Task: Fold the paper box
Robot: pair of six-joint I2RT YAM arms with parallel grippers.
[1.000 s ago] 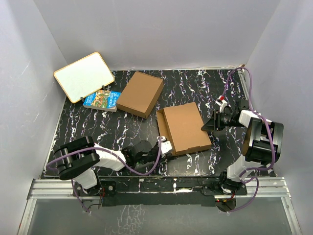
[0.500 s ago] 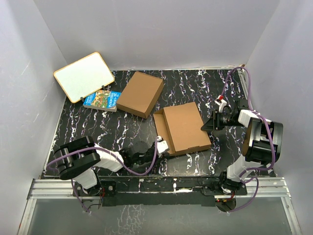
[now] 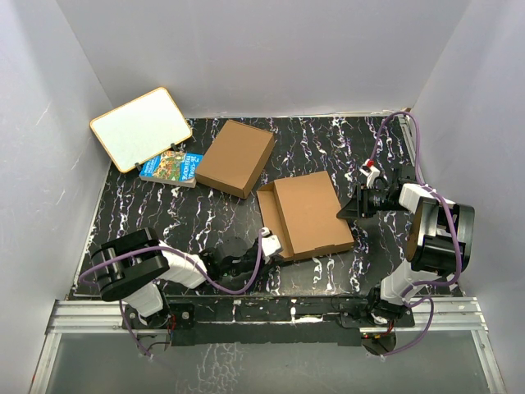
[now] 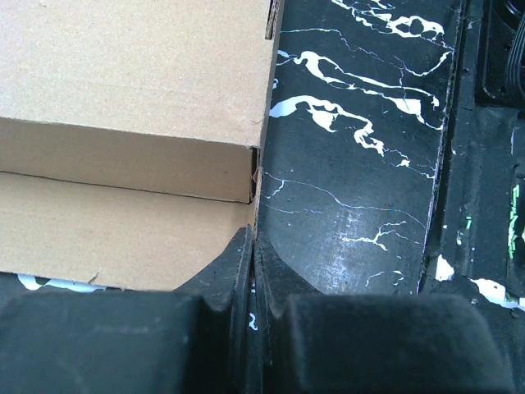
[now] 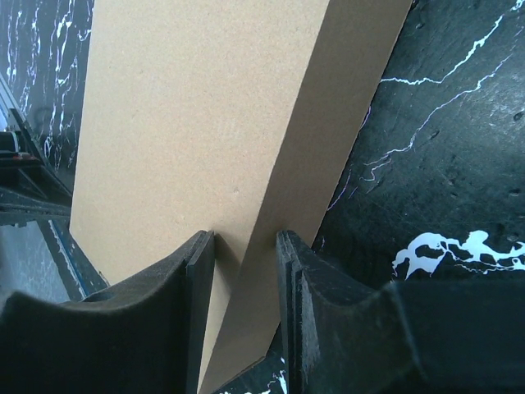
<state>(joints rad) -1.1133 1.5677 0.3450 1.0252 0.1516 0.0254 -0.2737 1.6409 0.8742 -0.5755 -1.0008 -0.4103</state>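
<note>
My right pincer [image 5: 244,246] is clamped narrow on the box [image 3: 308,215], with cardboard filling the gap between its fingers. The box lies on the surface [image 3: 164,217] between my two pincers. My left pincer [image 4: 253,246] is pressed fully together, and a corner of the box sits just ahead of its tips. It may be nipping a thin flap edge there, but I cannot tell.
</note>
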